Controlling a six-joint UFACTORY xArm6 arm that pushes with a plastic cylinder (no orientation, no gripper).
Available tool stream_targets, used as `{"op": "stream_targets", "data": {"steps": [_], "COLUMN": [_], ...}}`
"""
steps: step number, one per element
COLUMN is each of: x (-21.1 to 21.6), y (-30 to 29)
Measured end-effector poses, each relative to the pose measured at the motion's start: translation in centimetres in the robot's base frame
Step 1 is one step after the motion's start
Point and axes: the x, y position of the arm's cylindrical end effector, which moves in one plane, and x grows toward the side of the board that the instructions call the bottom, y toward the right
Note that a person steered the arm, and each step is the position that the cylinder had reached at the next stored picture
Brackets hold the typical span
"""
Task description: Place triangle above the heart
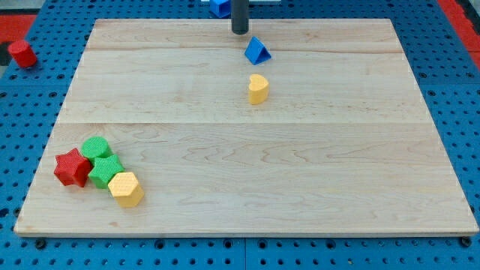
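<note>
A blue triangle (pixel 256 51) lies near the top middle of the wooden board (pixel 337 150). A yellow heart (pixel 258 88) sits just below it, a small gap apart. My tip (pixel 239 31) is just above and to the left of the blue triangle, close to it; I cannot tell whether it touches.
At the bottom left lie a red star (pixel 72 167), a green round block (pixel 96 148), a green block (pixel 106 172) and a yellow hexagon (pixel 126 188), bunched together. A red block (pixel 22 53) lies off the board at top left. A blue block (pixel 220 7) shows at the top edge.
</note>
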Motion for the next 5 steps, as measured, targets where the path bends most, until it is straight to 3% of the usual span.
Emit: {"op": "stream_targets", "data": {"steps": [1,3,4,5], "x": [0.5,6.9,3.2,3.6], "y": [3.9,6.8,-0.7,-2.3]}}
